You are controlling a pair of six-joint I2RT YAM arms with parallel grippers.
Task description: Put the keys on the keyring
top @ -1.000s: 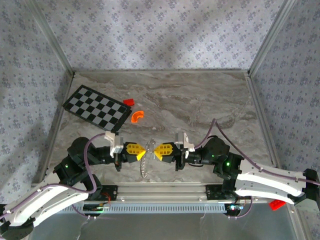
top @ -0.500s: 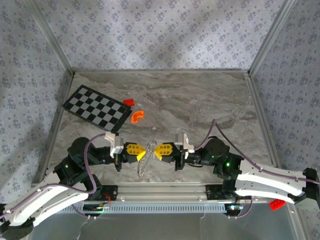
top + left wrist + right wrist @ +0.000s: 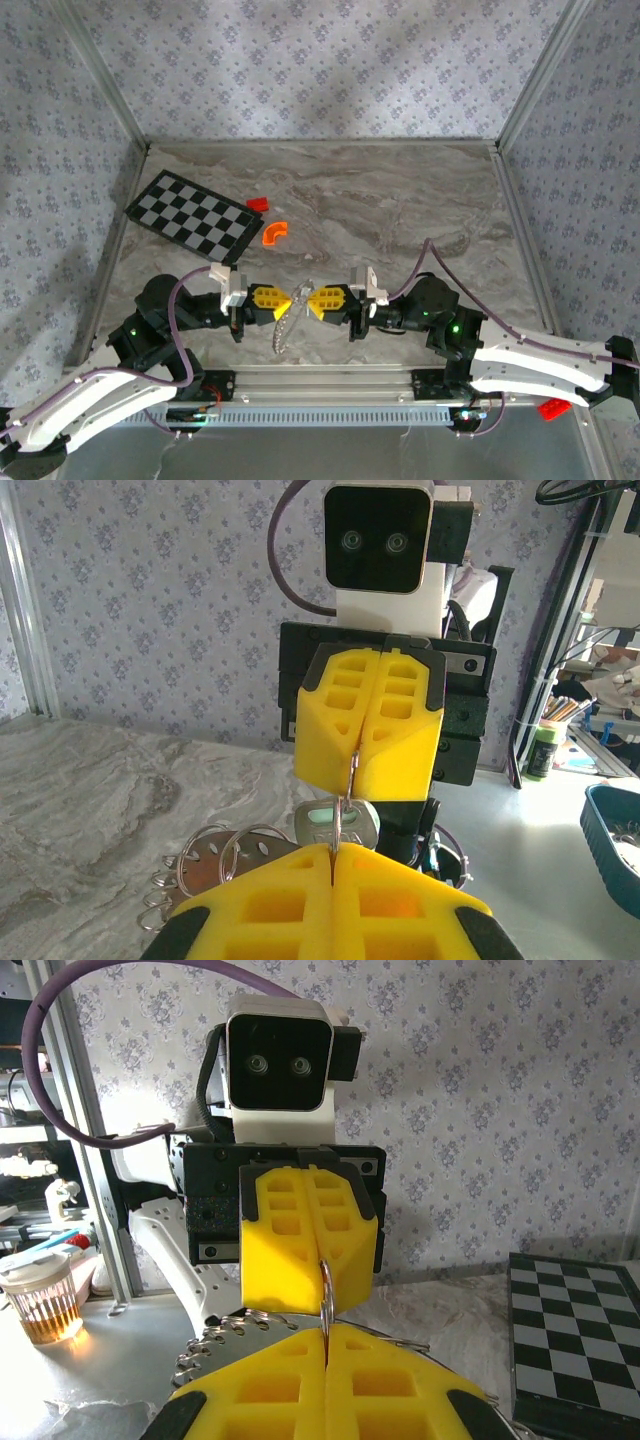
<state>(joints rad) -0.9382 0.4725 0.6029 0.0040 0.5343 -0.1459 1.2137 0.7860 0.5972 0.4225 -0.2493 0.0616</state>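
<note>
The keyring [image 3: 285, 330], thin silvery metal, stands edge-on, clamped between the closed left gripper [image 3: 287, 298] and right gripper [image 3: 313, 301], its toothed fringe dangling below; the keys [image 3: 335, 825], pale greenish, sits just beneath the right gripper

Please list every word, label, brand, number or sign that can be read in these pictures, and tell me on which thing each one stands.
No text can be read in any view.
Green bottle: it has a label, but it is too small and blurred to read.
Checkerboard: black and grey squares, no writing.
</note>
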